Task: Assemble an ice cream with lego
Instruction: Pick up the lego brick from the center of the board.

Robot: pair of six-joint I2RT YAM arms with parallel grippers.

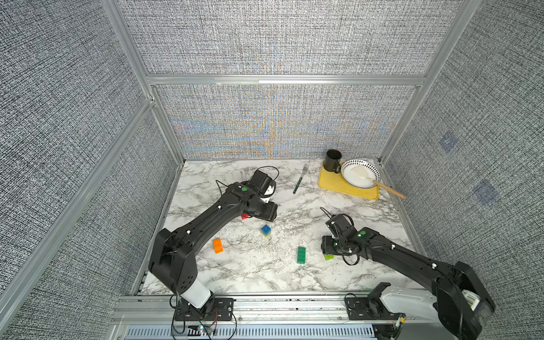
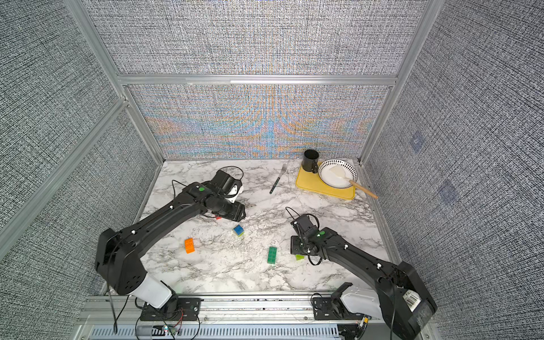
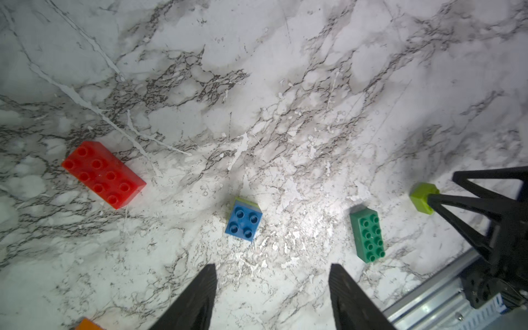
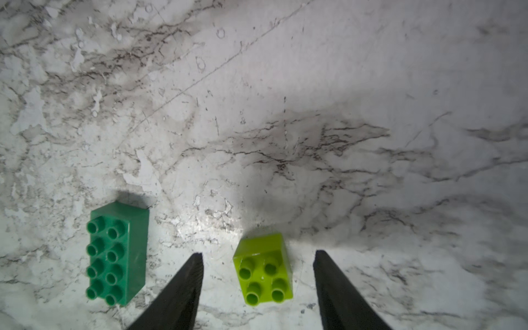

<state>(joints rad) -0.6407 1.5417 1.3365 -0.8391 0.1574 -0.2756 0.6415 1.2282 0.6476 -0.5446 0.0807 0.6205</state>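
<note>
Poised for a pickup, the open right gripper (image 4: 258, 253) brackets a loose lime brick (image 4: 263, 271) while the left gripper (image 3: 273, 265), open and empty, hovers near the blue-on-lime stack (image 3: 243, 220).

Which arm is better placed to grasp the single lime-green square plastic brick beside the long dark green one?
Right. The right end effector, open, straddles the lime-green square plastic brick, a gap on each side. The left end effector, also open, hangs nearer the blue square brick stacked on lime.
</note>
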